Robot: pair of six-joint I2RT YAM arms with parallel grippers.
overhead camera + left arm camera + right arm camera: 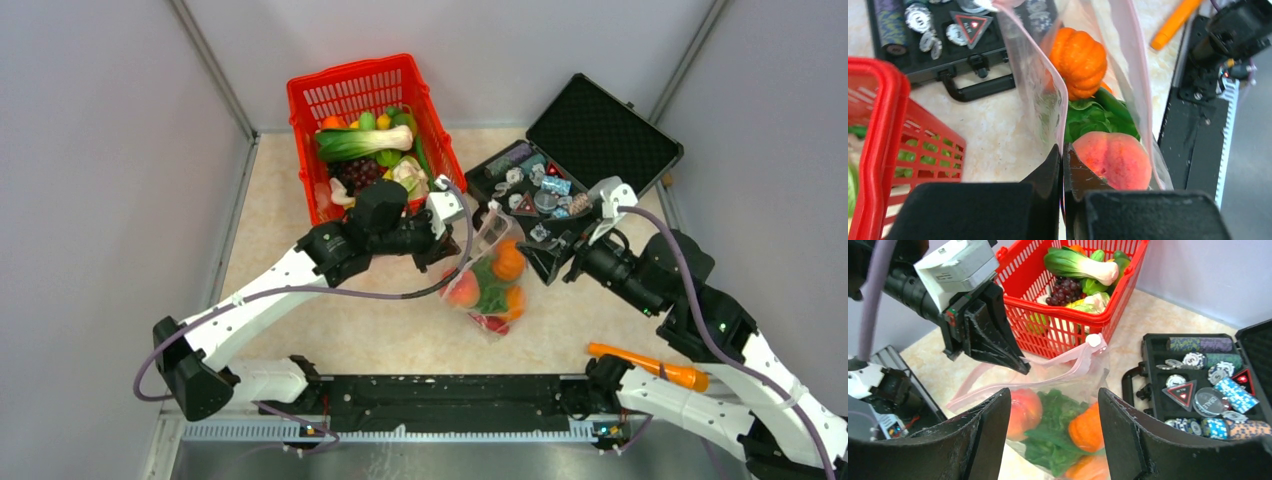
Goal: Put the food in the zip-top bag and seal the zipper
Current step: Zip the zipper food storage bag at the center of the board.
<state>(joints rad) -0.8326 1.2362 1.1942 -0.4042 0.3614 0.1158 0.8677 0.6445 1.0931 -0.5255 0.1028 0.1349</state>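
Note:
The clear zip-top bag stands in the middle of the table, between my two grippers. Inside it are a small orange pumpkin, green lettuce and a red-orange peach. The pink zipper runs along the mouth, which gapes; a white slider sits at its far end. My left gripper is shut on the zipper edge at the bag's left side. My right gripper hangs open just right of the bag, with the food showing between its fingers and nothing held.
A red basket with more toy vegetables stands behind the left gripper. An open black case of chips and trinkets lies at the back right, close to the bag. An orange carrot-like piece rests by the right arm's base.

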